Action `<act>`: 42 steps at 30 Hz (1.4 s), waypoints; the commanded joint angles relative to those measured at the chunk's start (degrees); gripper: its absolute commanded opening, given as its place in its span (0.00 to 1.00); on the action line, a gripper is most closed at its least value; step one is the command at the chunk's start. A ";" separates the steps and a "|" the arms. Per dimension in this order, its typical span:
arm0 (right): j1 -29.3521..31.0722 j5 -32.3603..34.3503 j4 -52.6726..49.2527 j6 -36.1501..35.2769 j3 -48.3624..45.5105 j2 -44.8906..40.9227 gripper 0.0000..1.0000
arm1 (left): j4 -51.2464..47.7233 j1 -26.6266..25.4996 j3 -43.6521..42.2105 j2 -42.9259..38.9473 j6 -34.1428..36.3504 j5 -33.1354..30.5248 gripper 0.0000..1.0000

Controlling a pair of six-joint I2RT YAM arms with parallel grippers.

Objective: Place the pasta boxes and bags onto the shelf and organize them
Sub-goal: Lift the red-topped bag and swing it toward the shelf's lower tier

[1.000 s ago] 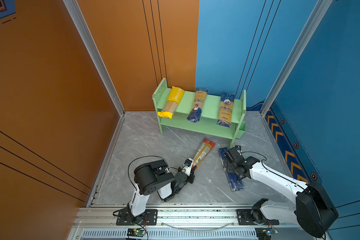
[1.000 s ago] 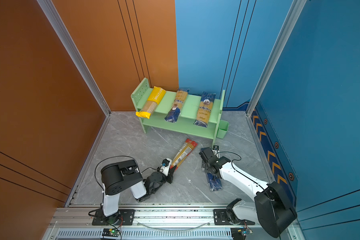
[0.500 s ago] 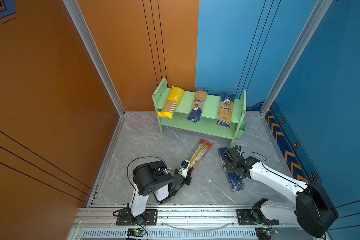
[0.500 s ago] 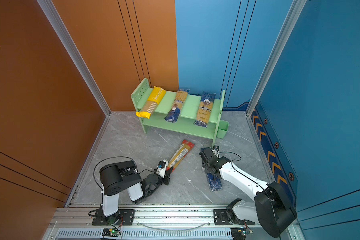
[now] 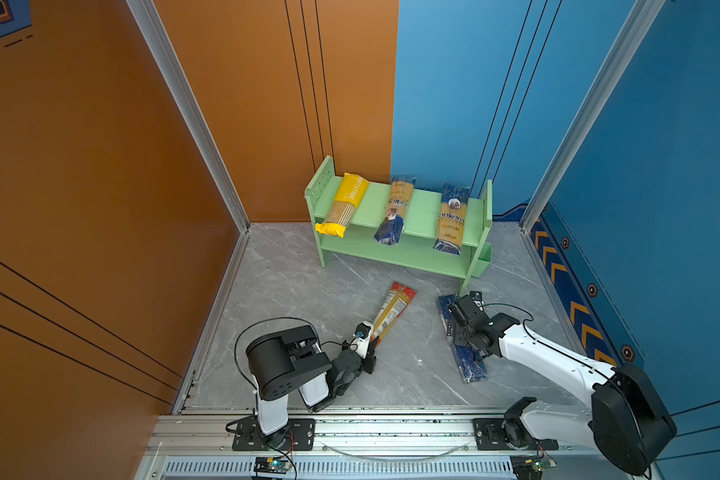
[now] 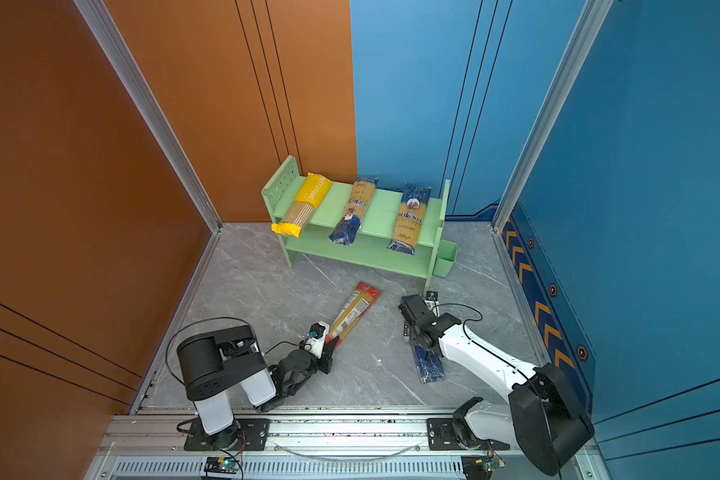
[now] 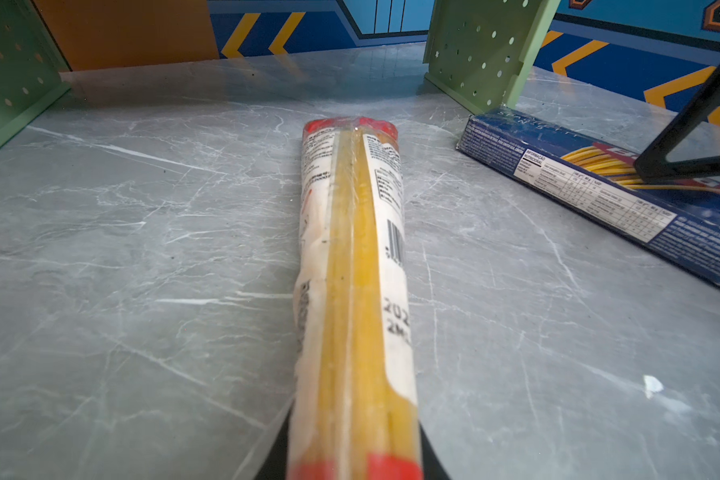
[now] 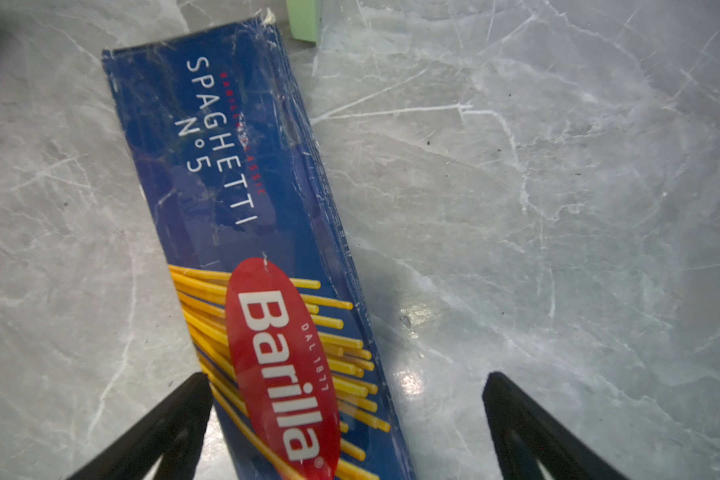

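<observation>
A red-ended clear pasta pack [image 5: 393, 309] [image 7: 350, 249] lies slanted on the grey floor. My left gripper [image 5: 371, 349] [image 7: 352, 457] is shut on its near end. The dark blue Barilla box [image 5: 468, 365] [image 8: 242, 208] lies flat to the right. My right gripper [image 5: 454, 320] [image 8: 346, 382] hovers open over its far half, one finger at the box's edge and the other over bare floor. The light green shelf [image 5: 422, 208] stands at the back; its top tier holds a yellow pack [image 5: 344, 205] and two blue-and-yellow ankara packs [image 5: 393, 212] [image 5: 452, 218].
A small green bin [image 5: 481, 259] hangs on the shelf's right side, near the Barilla box's far end. The shelf's lower tier [image 5: 420, 257] is bare. Orange and blue walls close in the floor on three sides; the arm rail [image 5: 391, 428] runs along the front.
The left gripper has drawn the red-ended pack a little toward the near left. The right arm and the Barilla box have stayed put.
</observation>
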 commanded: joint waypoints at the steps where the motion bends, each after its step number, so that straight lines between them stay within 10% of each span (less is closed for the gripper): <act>1: -0.02 -0.69 0.97 -0.56 -0.64 -0.60 1.00 | -3.33 0.60 -1.26 -2.93 -0.60 -3.27 0.00; 28: 1.56 -1.14 3.96 -0.39 -0.24 2.03 1.00 | -47.15 0.50 2.15 -43.85 3.74 -7.81 0.00; 42: 2.29 -1.07 3.96 -0.48 1.33 4.17 1.00 | -53.07 3.48 3.90 -49.56 4.86 -6.75 0.00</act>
